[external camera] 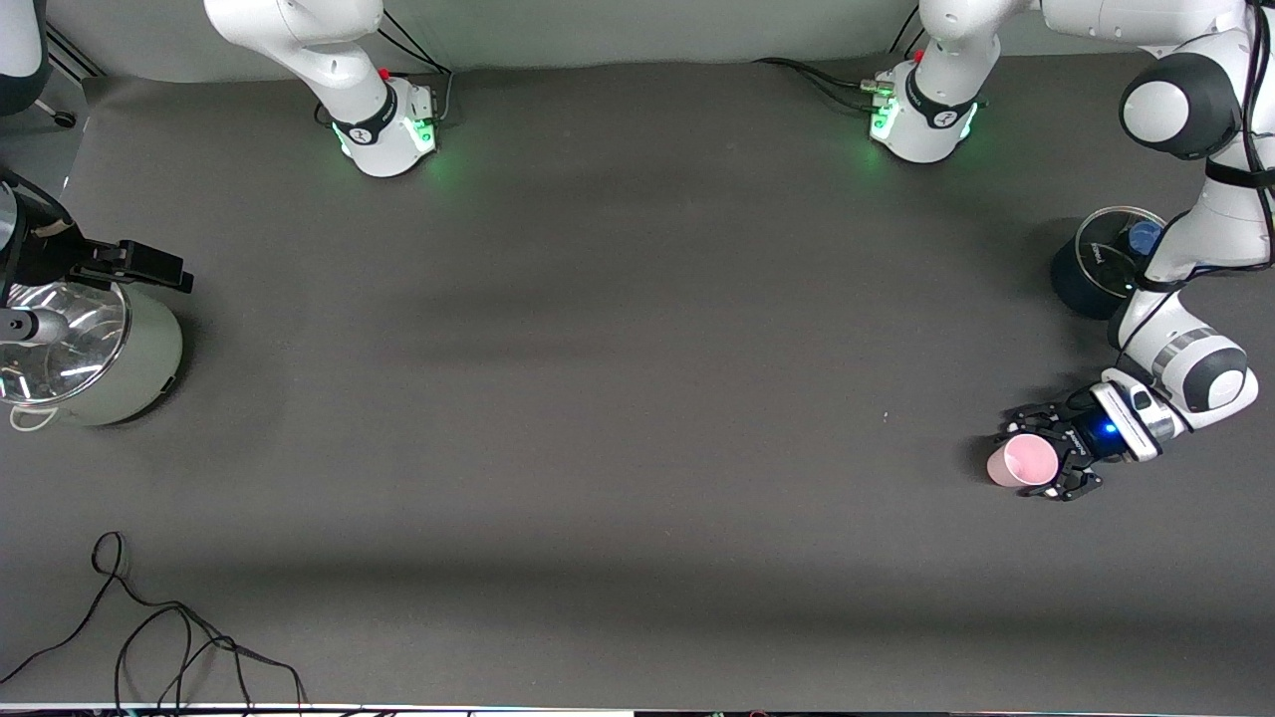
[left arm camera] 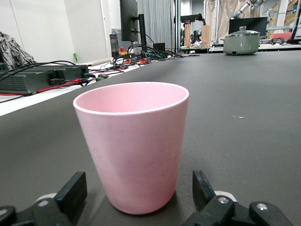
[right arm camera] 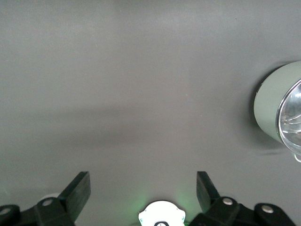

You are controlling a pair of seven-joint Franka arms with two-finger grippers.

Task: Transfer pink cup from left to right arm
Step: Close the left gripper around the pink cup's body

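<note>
Pink cup: a small, pale-pink plastic tumbler point(external camera: 1026, 461) with a wider round rim stands upright on the dark grey table mat point(external camera: 618, 398), toward the left arm's end and near the front camera.
Left gripper: the left gripper point(external camera: 1046, 460) sits low at the mat, its black fingers point(left arm camera: 73, 192) spread wide on either side of the tumbler's base, close beside it without clamping it.
Right gripper: the right gripper point(right arm camera: 143, 190) hangs with fingers parted and nothing between them, over bare mat at the right arm's end; this arm waits.
Green pot: a pale-green round pot with a glass lid point(external camera: 85, 349) stands at the right arm's end.
Dark pot: a dark round pot with a clear lid and blue knob point(external camera: 1106, 261) stands at the left arm's end, farther from the front camera than the tumbler.
</note>
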